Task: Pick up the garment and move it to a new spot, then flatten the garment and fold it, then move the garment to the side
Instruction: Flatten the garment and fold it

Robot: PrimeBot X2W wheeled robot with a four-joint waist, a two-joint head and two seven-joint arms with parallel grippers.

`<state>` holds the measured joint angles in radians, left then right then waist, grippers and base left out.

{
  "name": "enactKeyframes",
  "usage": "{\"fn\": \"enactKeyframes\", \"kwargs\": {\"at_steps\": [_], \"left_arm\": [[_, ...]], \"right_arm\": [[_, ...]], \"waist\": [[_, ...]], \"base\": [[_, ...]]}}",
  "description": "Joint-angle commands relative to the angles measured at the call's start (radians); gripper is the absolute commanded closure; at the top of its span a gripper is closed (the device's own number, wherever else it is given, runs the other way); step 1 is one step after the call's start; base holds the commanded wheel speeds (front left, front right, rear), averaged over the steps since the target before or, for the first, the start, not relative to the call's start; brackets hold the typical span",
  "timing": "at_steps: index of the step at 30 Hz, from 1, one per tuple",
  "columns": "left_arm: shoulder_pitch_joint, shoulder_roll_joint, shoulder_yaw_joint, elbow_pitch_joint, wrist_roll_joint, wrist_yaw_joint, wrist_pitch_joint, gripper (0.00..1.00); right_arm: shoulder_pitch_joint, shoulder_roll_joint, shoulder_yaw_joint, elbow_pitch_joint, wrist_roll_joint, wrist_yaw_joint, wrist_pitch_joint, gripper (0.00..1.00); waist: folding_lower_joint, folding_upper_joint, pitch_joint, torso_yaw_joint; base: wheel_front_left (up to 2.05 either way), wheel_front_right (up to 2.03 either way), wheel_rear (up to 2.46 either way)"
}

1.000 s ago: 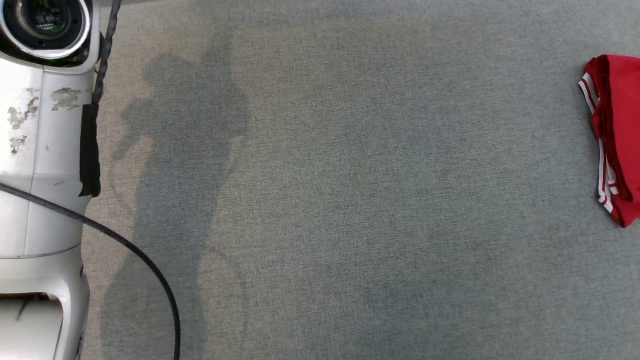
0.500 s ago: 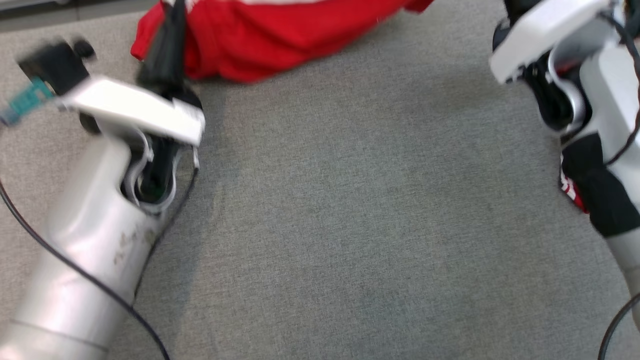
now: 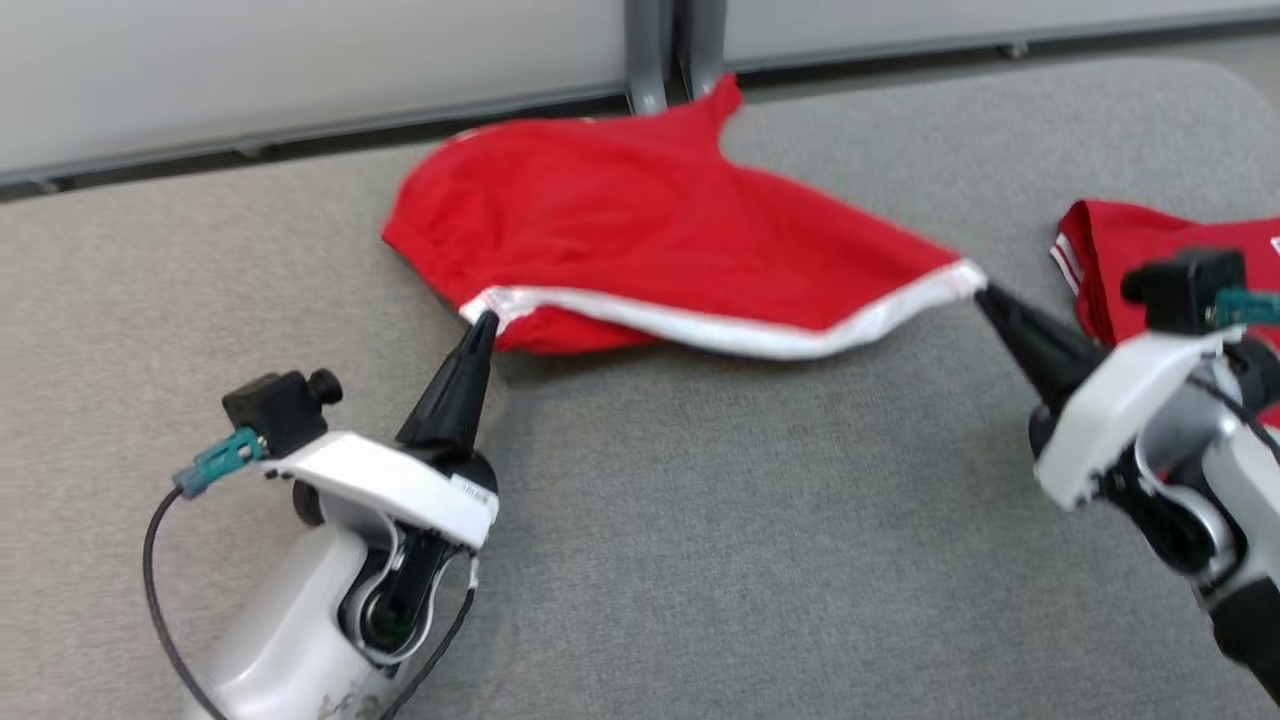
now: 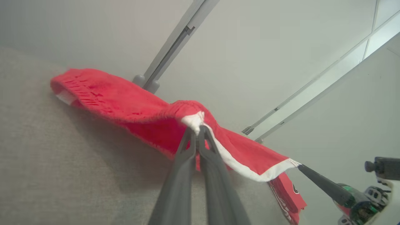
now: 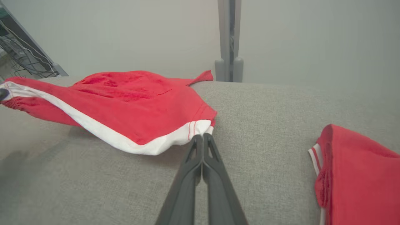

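Garment (image 3: pixel 640 230): red cloth with a white band along its near edge, upper middle of the head view. It lies spread across the far part of the grey table (image 3: pixel 750 560). The banded edge runs from left of centre to right of centre and sags a little in the middle. A shadow sits on the table just under that edge, so the near edge looks raised off the surface. The far part of the cloth rests on the table, and a small red point reaches toward the far rim.

Left hand (image 3: pixel 484 324): lower left of the frame, fingers pointing up and slightly right. The two dark fingers are pressed together on the white corner at the left end of the band. The left wrist view shows the white cloth nipped between the tips.

Right hand (image 3: pixel 985 296): right side of the frame, fingers pointing up and left. The fingers are pinched on the right end of the white band. The right wrist view shows that corner caught at the tips.

Second red piece (image 3: pixel 1130 250): has white stripes and sits folded on the table at the right edge of the frame. It is partly behind the right wrist and apart from the held garment.

Pale wall panels (image 3: pixel 300 70) run across the top of the frame. A grey post (image 3: pixel 660 50) stands just behind the garment's far point. A black cable (image 3: pixel 152 590) loops beside the left wrist at lower left.
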<state>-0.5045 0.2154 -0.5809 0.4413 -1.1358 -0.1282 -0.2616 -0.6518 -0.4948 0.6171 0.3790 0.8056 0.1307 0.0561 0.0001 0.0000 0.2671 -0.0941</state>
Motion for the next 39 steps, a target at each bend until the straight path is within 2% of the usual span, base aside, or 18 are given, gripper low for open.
{"fn": "enactKeyframes", "kwargs": {"at_steps": [1,8,10,17,18,23,31,32,36,39], "left_arm": [[0.029,0.029,-0.016,-0.013,-0.015,-0.003,-0.004,1.00],[0.132,0.086,-0.026,-0.076,-0.022,-0.003,-0.004,1.00],[0.172,0.099,-0.023,-0.104,-0.017,-0.003,-0.004,1.00],[0.293,0.181,-0.102,-0.191,0.006,-0.003,0.004,1.00],[0.293,0.181,-0.102,-0.191,0.006,-0.003,0.004,1.00],[0.362,0.228,-0.126,-0.233,0.018,0.025,0.027,1.00],[0.461,0.322,-0.174,-0.335,0.015,0.087,0.128,1.00],[0.476,0.342,-0.180,-0.362,0.008,0.103,0.154,1.00],[0.478,0.351,-0.158,-0.421,-0.017,0.101,0.150,1.00],[0.451,0.351,-0.150,-0.436,-0.005,0.114,0.152,1.00]], "right_arm": [[0.065,-0.036,-0.011,-0.064,0.019,0.000,0.039,1.00],[0.297,-0.135,-0.104,-0.274,0.053,0.000,0.230,1.00],[0.369,-0.148,-0.142,-0.328,0.066,0.000,0.292,1.00],[0.638,-0.164,-0.259,-0.521,0.129,0.000,0.531,1.00],[0.638,-0.164,-0.259,-0.521,0.129,0.000,0.531,1.00],[0.795,-0.122,-0.384,-0.626,0.093,0.000,0.647,1.00],[1.003,0.005,-0.532,-0.759,0.056,0.000,0.853,1.00],[1.038,0.038,-0.565,-0.803,0.045,0.000,0.881,1.00],[1.013,0.075,-0.612,-0.883,0.007,0.000,0.867,1.00],[0.934,0.059,-0.599,-0.900,-0.010,0.000,0.853,1.00]], "waist": [[-0.0001,0.0000,-0.059,0.030],[-0.0001,0.0000,-0.110,0.030],[-0.0001,0.0000,-0.119,0.031],[-0.0001,0.0000,-0.139,0.048],[-0.0001,0.0000,-0.139,0.048],[-0.0001,0.0000,-0.141,0.060],[-0.0001,0.0000,-0.141,0.081],[-0.0001,0.0000,-0.143,0.089],[-0.0001,0.0000,-0.141,0.097],[-0.0001,0.0000,-0.140,0.100]], "base": [[0.00,0.00,0.00],[0.00,0.00,0.00],[0.00,0.00,0.00],[0.00,0.00,0.00],[0.00,0.00,0.00],[0.00,0.00,0.00],[0.00,0.00,0.00],[0.00,0.00,0.00],[0.00,0.00,0.00],[0.00,0.00,0.00]]}}
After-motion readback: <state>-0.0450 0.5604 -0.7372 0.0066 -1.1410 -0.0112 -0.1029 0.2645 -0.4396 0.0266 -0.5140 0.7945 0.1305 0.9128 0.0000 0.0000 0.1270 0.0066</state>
